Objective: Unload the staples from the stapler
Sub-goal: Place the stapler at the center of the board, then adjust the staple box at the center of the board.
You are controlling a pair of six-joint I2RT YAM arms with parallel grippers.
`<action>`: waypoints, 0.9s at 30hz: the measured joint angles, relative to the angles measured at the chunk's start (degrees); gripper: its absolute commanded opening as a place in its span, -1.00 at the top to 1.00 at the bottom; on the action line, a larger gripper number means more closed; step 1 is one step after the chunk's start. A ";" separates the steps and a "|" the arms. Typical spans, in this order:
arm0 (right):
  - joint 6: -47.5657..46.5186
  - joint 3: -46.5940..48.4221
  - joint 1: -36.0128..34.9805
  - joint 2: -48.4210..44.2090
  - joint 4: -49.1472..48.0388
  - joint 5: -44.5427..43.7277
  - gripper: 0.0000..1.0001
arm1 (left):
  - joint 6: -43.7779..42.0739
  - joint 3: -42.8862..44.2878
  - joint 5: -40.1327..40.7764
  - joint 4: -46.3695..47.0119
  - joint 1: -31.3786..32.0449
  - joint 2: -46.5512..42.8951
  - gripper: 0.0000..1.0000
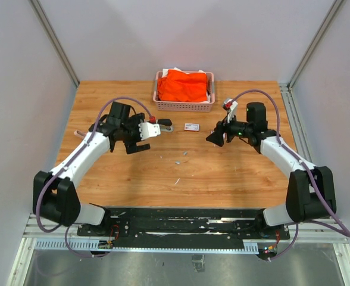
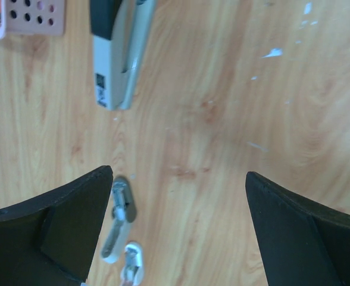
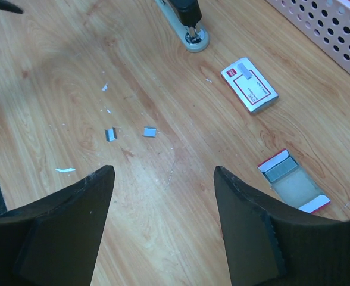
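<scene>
Silvery-grey staples (image 3: 110, 134) lie loose on the wooden table (image 1: 234, 179) as small bits and short strips. They are scattered on the near side of the stapler (image 1: 163, 127), well apart from it and between the two arms. The stapler rests on the table in front of the pink basket (image 1: 184, 106), with a small white box (image 1: 191, 126) near its right end. The left gripper (image 2: 180, 179) has its jaws spread fully wide with nothing between them, and it hovers just left of the stapler without touching it. The right gripper (image 3: 163, 173) has its jaws likewise parted and empty; it stands to the right of the stapler, beyond the white box. Whether the stapler's magazine is open, or has any strip left inside, cannot be told from these views. Judged from the scattered metal, most of the unloading appears done, and the step in hand is probably a fresh approach to the stapler. In the left wrist view the body lies off toward one finger, not midway, so the left gripper should first be centred over it. It should then close across the narrow width while the right gripper works the magazine. Any remaining strip is best tipped out onto bare wood on the near side of the stapler, away from the box.
</scene>
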State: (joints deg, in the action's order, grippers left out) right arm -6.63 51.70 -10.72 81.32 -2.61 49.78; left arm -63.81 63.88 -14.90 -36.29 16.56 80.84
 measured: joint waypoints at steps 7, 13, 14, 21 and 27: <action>-2.80 2.29 -2.16 4.57 4.61 -12.55 -0.41 | 6.10 -10.56 -2.75 5.03 0.79 -8.92 -0.96; -2.43 4.17 -2.16 7.87 7.80 -26.18 -0.42 | 11.85 -17.25 -2.75 10.08 0.79 -15.04 -0.96; -2.43 4.76 -2.16 8.50 8.11 -28.15 -0.42 | 12.46 -18.51 -2.69 10.86 0.79 -16.04 -0.96; -4.31 8.07 -2.16 13.42 10.58 -37.83 -0.49 | 14.78 -21.33 -2.54 13.44 0.79 -18.58 -0.96; -7.67 9.20 -2.16 17.16 12.98 -41.97 -0.50 | 15.80 -21.38 -2.54 15.15 0.79 -18.80 -0.96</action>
State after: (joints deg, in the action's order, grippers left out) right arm -14.31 60.90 -12.88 98.48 10.37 7.81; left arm -48.01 42.50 -17.43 -21.15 17.34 62.04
